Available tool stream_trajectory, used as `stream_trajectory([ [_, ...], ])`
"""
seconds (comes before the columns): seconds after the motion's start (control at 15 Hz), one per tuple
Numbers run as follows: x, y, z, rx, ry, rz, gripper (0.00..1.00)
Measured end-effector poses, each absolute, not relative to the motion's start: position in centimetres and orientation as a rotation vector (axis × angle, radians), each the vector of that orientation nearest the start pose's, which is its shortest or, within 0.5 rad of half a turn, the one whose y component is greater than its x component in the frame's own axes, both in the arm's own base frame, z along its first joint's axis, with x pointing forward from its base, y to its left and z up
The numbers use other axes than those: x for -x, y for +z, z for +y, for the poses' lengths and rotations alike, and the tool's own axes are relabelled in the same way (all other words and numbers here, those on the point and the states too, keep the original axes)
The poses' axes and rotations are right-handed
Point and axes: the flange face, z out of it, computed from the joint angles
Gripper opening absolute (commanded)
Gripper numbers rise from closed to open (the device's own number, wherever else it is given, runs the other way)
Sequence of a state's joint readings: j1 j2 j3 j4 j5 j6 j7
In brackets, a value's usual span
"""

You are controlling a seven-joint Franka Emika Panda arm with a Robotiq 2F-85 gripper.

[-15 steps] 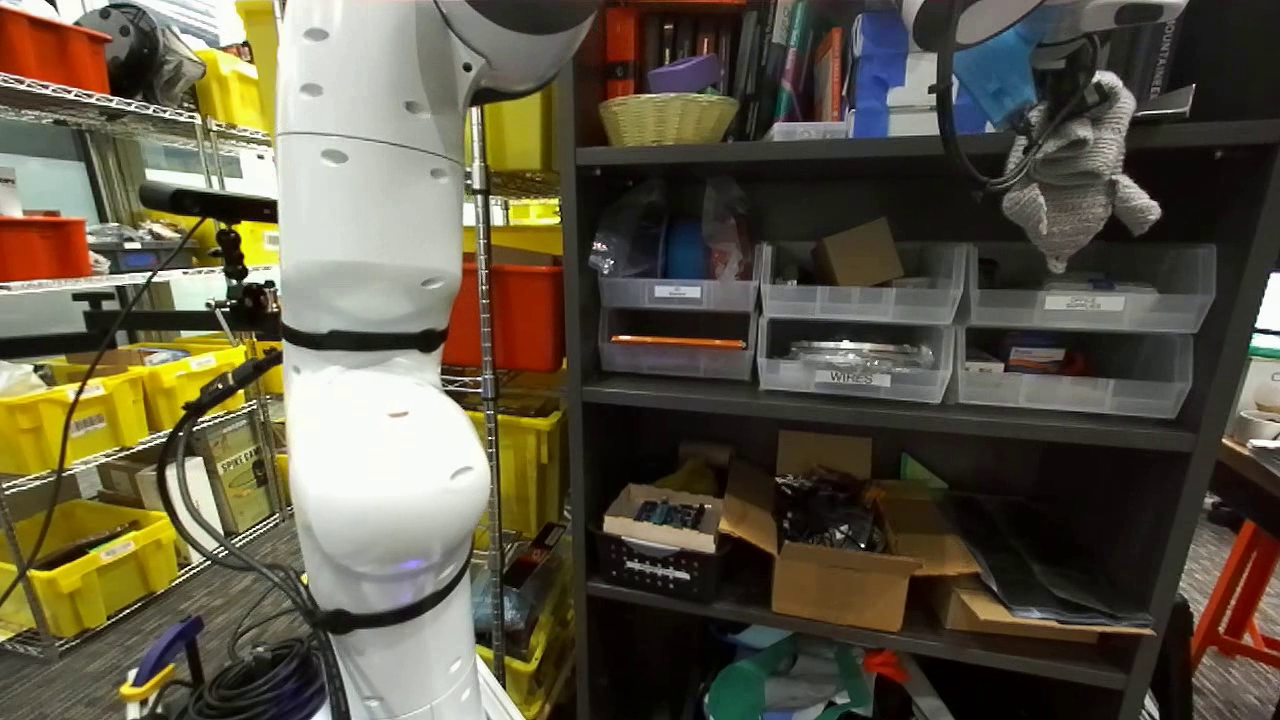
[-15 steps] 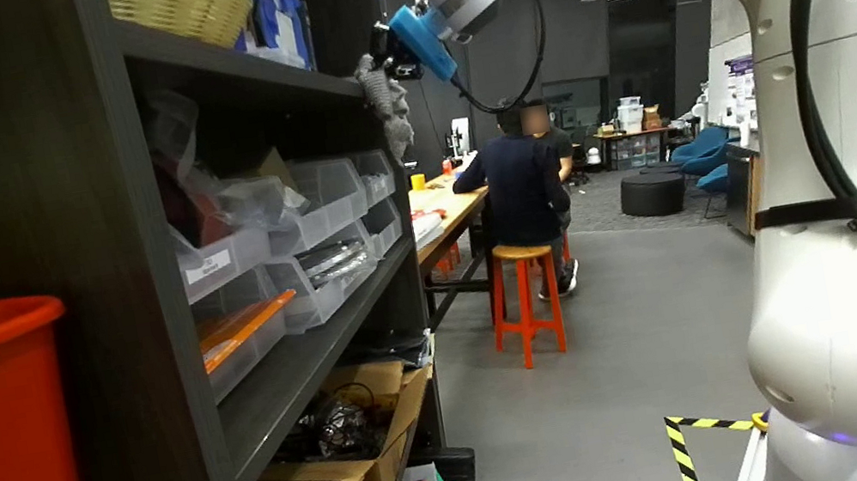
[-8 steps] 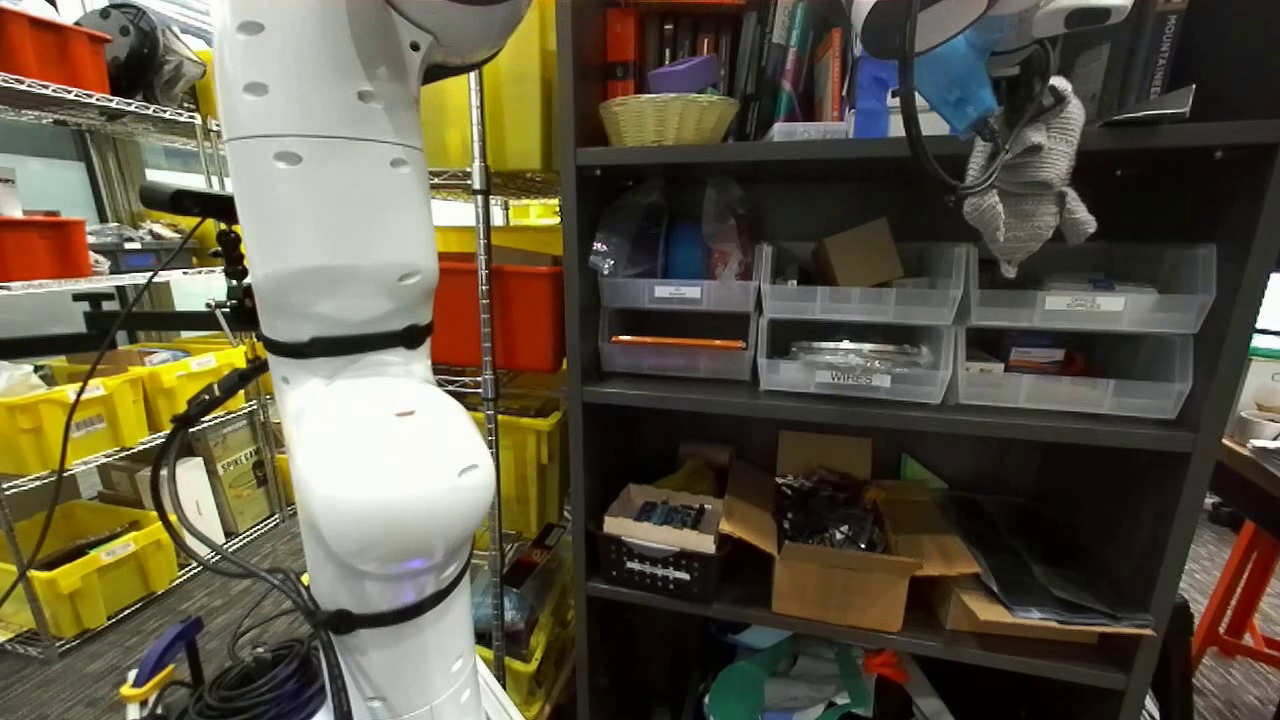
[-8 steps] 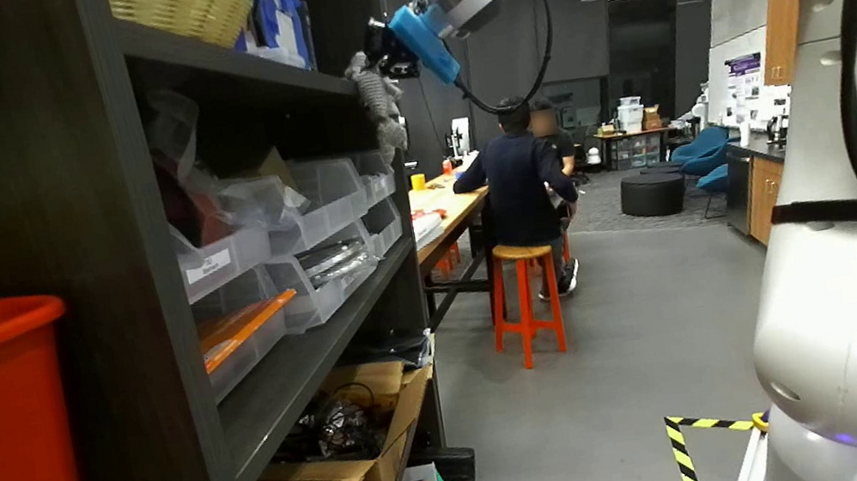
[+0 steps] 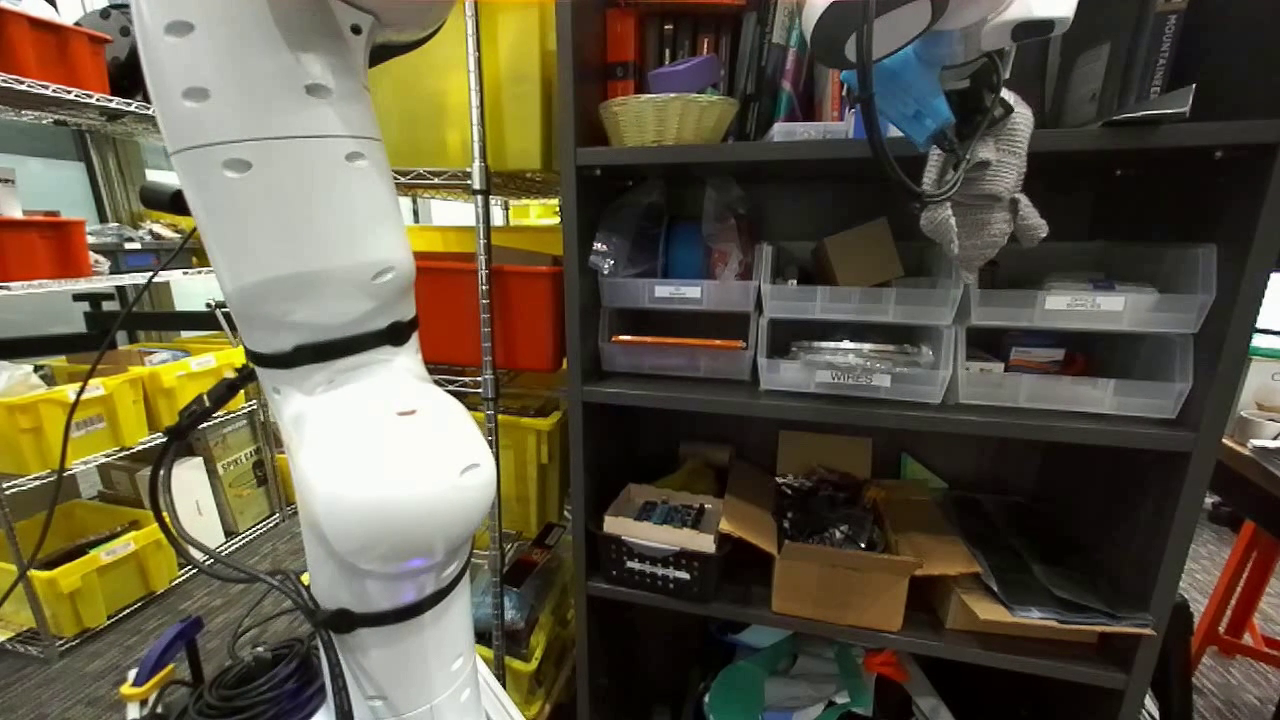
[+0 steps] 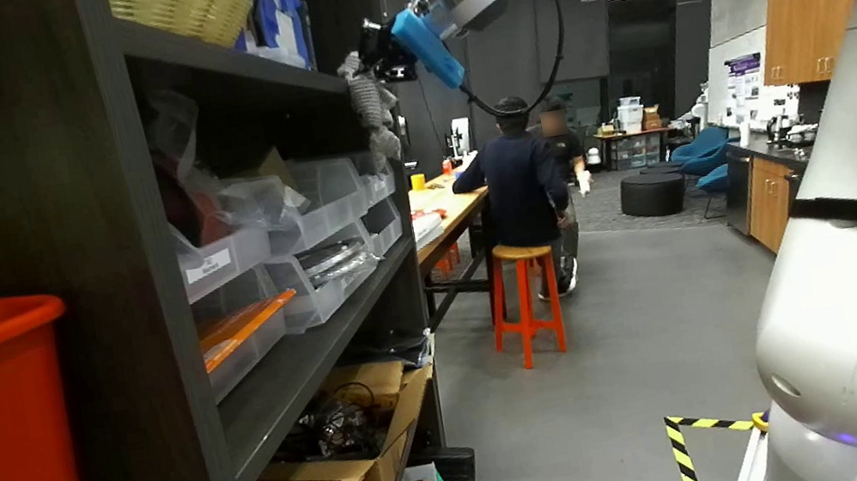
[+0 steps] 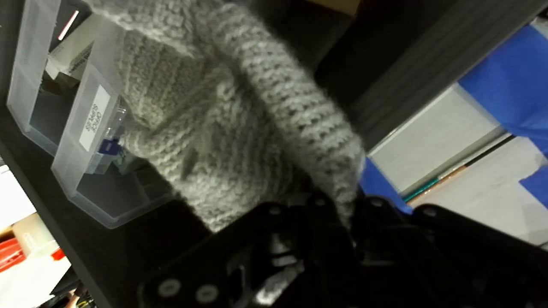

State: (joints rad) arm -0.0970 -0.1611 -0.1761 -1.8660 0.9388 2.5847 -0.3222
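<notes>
A grey knitted toy (image 5: 985,190) hangs from my gripper (image 5: 980,110), in front of the shelf opening below the top shelf board. In the wrist view the toy (image 7: 231,141) fills the upper middle, and a thin end of it is pinched between the black fingers of the gripper (image 7: 348,203). The jaws are nearly together on that knit. In an exterior view the toy (image 6: 374,110) dangles at the shelf's front edge, its lower end at the height of the clear bins. Behind it, a clear bin (image 5: 1150,315) labelled "office supplies" is partly covered in the wrist view.
The dark top shelf board (image 5: 720,152) runs close beside the gripper, with a wicker basket (image 5: 668,120) and books on it. Clear bins, including one marked "wires" (image 5: 780,385), stand below. An open cardboard box (image 5: 840,585) sits lower. A person (image 6: 515,182) sits in the background.
Gripper and toy have moved left along the shelf in an exterior view, and slightly down. The arm's upper links have swung with them. A background person has shifted.
</notes>
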Motion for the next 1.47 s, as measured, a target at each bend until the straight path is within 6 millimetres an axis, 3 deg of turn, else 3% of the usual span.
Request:
stream_trajectory([
  [1.47, -46.7, 65.4, -7.1, 2.257, -1.387, 0.343, 0.03],
])
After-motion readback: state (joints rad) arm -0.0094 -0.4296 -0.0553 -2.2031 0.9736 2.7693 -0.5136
